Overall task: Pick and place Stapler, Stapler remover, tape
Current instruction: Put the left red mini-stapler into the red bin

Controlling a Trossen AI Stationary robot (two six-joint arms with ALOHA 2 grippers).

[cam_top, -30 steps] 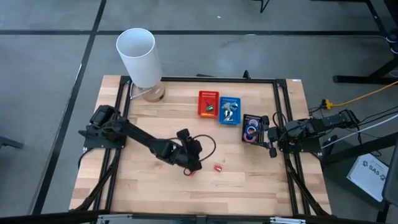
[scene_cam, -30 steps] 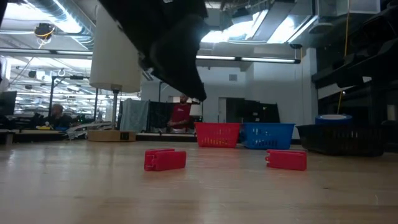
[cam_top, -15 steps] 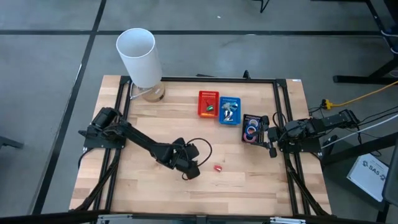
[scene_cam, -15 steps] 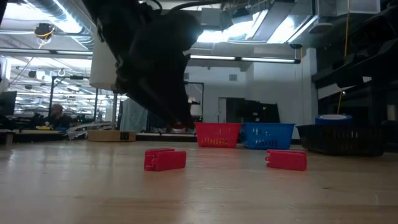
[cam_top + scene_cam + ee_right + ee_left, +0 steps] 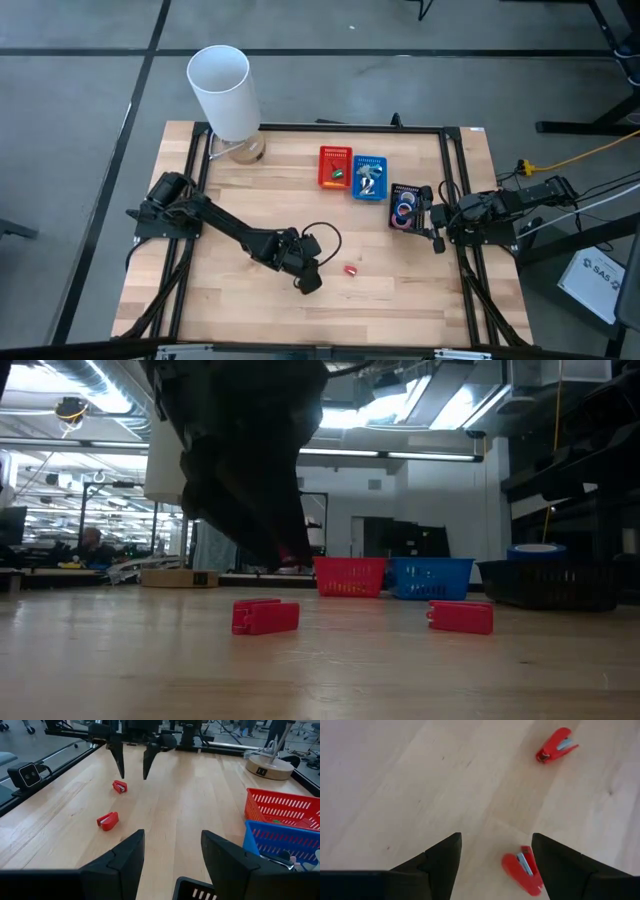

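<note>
Two small red staplers lie on the wooden table. One stapler (image 5: 522, 870) lies flat below my open left gripper (image 5: 496, 840), nearer one finger than the other. In the low view this stapler (image 5: 265, 616) is clear of the dark fingers (image 5: 285, 550) hovering above it. In the high view my left gripper (image 5: 308, 280) covers it. The second stapler (image 5: 351, 269) (image 5: 556, 751) lies to its right. Pink and blue tape rolls (image 5: 404, 210) sit in a black basket. My right gripper (image 5: 172, 836) waits open beside that basket, at the table's right.
A red basket (image 5: 336, 166) and a blue basket (image 5: 369, 177) stand side by side at the far middle, with the black basket (image 5: 406, 207) to their right. A tall white cylinder (image 5: 222, 90) on a round base occupies the far left corner. Bare wood stretches along the near edge.
My left gripper has moved toward the table's near edge and come down, so that it now stands over the left stapler and hides it from above. Both staplers have stayed where they were.
</note>
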